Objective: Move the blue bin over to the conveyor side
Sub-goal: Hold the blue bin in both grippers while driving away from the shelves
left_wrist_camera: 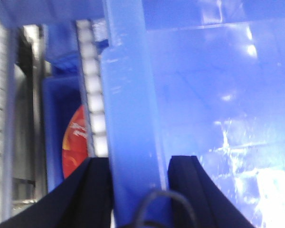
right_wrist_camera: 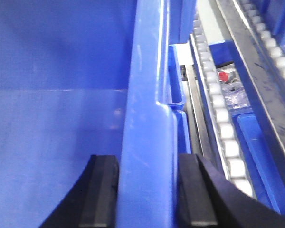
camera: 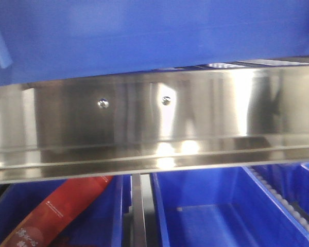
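Clamping blue bin [camera: 144, 36] rim with left fingers [left_wrist_camera: 90, 194] | clamping rim with right fingers [right_wrist_camera: 102, 190] too | showing directly above steel rail [camera: 154, 123]

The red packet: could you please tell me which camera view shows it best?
The front-facing view: the red packet lies slanted in a lower blue bin, print visible. The left wrist view shows only a sliver; the right wrist view shows none.

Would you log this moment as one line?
left end effector: shut on blue bin rim; right end effector: shut on blue bin rim
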